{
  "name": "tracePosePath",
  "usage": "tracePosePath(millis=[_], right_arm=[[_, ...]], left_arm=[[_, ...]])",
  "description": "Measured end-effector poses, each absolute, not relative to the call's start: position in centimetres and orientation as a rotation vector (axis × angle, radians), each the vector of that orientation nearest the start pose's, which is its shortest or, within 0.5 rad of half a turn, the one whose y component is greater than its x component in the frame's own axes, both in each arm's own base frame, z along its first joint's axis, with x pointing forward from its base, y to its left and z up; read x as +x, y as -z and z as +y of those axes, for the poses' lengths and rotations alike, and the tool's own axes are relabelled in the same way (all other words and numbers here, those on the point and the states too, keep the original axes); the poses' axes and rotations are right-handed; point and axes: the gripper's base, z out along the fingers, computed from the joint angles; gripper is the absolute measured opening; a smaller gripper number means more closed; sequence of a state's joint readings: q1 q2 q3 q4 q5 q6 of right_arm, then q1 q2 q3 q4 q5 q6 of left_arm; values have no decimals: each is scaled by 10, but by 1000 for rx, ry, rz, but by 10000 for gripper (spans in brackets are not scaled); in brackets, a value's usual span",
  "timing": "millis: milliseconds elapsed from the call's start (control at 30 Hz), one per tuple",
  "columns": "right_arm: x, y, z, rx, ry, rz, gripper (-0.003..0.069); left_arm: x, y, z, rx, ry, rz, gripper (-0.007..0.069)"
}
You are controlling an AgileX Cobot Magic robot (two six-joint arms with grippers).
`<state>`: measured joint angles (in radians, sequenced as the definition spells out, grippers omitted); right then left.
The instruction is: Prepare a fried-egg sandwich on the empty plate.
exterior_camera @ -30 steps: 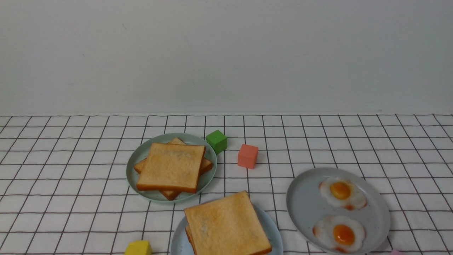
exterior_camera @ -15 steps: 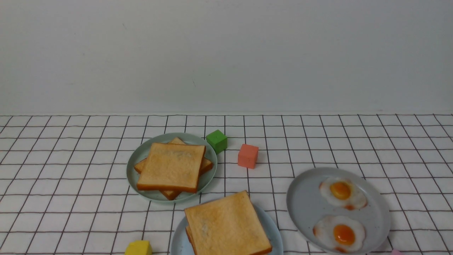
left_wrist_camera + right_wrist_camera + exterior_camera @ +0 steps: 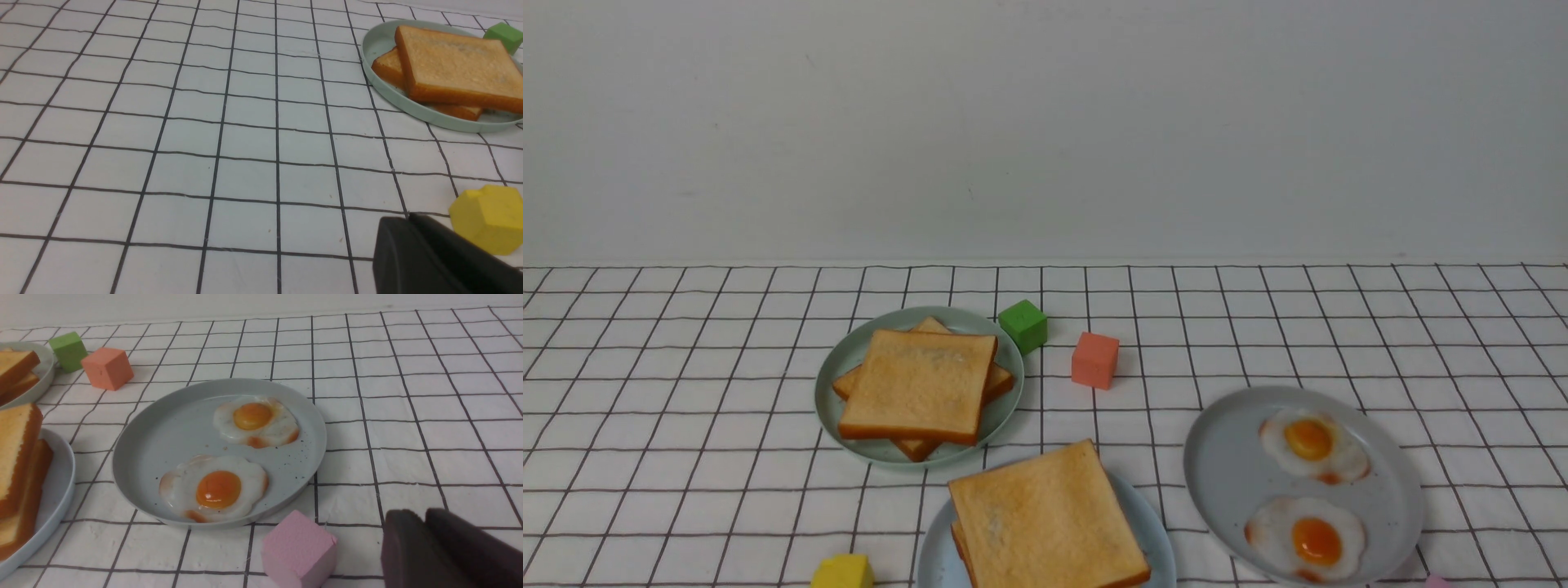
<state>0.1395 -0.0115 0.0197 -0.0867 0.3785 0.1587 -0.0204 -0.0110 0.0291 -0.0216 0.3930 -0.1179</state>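
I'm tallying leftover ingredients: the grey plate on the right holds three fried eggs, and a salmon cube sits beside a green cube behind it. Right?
Not quite: the grey plate holds two fried eggs, not three, as the right wrist view shows clearly. The salmon cube beside the green cube is correct.

White cloth w/ black grid; green, salmon, yellow blocks; golden toast.
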Motion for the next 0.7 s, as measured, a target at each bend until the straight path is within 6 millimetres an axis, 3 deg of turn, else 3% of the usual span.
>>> tracePosePath(millis=[700], right_arm=[[52, -173, 4, -36, -119, 1871, 115]], left_arm=[[52, -169, -2, -106, 116, 1893, 47]])
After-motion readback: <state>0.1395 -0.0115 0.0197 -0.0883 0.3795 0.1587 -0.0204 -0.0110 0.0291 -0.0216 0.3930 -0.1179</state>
